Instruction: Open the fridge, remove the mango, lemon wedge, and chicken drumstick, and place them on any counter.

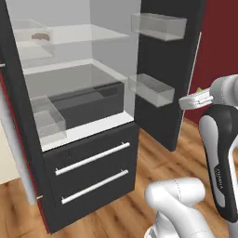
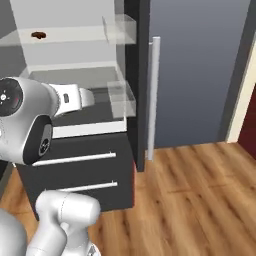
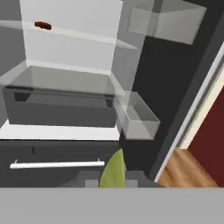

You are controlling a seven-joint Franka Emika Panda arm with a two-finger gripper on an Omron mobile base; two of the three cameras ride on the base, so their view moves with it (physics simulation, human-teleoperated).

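Dark grey fridge (image 1: 153,69) with a white inside; reddish-brown drumstick (image 1: 41,36) on its shelf; yellow-green lemon wedge (image 3: 113,171).

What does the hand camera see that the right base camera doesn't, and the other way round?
Hand view: the yellow-green lemon wedge, close up at the bottom. Right base view: the robot's white arm and the lowest drawer handle. Both: the brown chicken drumstick on the upper shelf of the fridge, and the clear door bins.

Fridge (image 1: 93,181) matt dark; door bins (image 1: 151,89) clear plastic.
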